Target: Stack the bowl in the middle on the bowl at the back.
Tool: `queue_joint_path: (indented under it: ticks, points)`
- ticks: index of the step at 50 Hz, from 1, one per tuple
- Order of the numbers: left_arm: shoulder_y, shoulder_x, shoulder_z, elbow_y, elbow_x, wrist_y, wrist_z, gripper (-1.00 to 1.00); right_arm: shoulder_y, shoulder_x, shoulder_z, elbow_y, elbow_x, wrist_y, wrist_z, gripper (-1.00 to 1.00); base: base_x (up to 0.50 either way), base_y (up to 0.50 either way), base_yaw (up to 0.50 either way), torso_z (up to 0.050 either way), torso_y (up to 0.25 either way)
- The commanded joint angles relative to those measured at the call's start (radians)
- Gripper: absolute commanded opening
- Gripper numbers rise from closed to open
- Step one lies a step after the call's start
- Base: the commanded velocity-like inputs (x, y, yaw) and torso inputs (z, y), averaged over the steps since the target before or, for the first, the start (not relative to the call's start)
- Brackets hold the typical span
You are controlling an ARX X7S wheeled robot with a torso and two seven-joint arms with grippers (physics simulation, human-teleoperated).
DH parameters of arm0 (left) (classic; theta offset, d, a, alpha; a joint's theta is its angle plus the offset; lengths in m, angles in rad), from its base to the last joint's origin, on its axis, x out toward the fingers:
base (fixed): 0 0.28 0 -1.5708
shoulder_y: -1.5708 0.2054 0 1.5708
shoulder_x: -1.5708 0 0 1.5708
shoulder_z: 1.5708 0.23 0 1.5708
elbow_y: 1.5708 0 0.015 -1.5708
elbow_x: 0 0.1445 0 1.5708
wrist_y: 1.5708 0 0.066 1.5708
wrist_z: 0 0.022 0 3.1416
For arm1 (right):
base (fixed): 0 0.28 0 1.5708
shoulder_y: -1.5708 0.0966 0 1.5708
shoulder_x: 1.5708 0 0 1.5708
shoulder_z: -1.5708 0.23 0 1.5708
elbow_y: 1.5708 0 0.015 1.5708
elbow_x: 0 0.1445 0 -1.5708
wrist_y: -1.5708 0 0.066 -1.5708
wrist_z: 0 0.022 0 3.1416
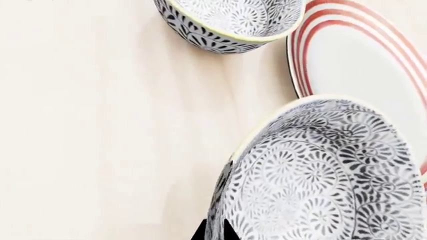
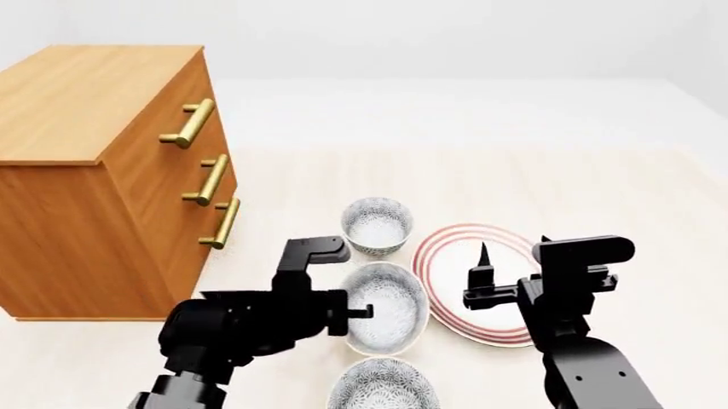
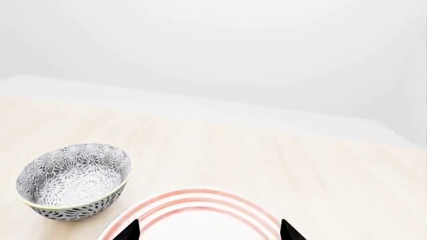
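The bowl in the middle (image 2: 384, 318) is sitting on the worktop (image 2: 592, 187) against the red-ringed plate (image 2: 449, 256), with the left tool (image 1: 213, 232) pinching its near rim. Looking rigid, glazed and breakable, it is asking for a firm rim grip before going onto the bowl at the back (image 2: 377, 225); the right tool (image 3: 208, 232) is hovering spread over the plate.

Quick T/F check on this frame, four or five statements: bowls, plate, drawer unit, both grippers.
1. Three speckled grey-blue bowls line up front to back. True: back bowl, middle bowl, front bowl.
2. The middle bowl is already stacked on the back bowl. False: they are apart.
3. The red-ringed white plate lies to the bowls' right. True.
4. The right gripper holds a bowl. False: open, empty, over the plate.
5. The left gripper is at the middle bowl's rim. True.
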Motion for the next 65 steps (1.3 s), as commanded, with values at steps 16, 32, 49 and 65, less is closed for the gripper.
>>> queue_joint_path:
  ticks: [16,32,49,65]
  points:
    - [0.015,-0.059,-0.156,0.255,-0.164,-0.123,-0.093,-1.0,-0.036,0.024,0.02,-0.023,0.025,0.001,0.002,1.0,0.0,0.0,0.0,0.0,0.0]
    - [0.046,-0.048,-0.342,0.457,-0.354,-0.365,-0.254,-1.0,-0.018,0.024,0.021,-0.017,0.032,0.013,0.011,1.0,0.0,0.0,0.0,0.0,0.0]
    - [0.156,-0.07,-0.445,0.621,-0.912,-0.482,-0.777,-1.0,-0.007,0.021,0.03,-0.014,0.039,0.02,0.03,1.0,0.0,0.0,0.0,0.0,0.0]
    - [0.269,-0.173,-0.326,0.743,-1.461,-0.353,-1.197,-1.0,-0.002,0.021,0.036,-0.006,0.049,0.017,0.037,1.0,0.0,0.0,0.0,0.0,0.0]
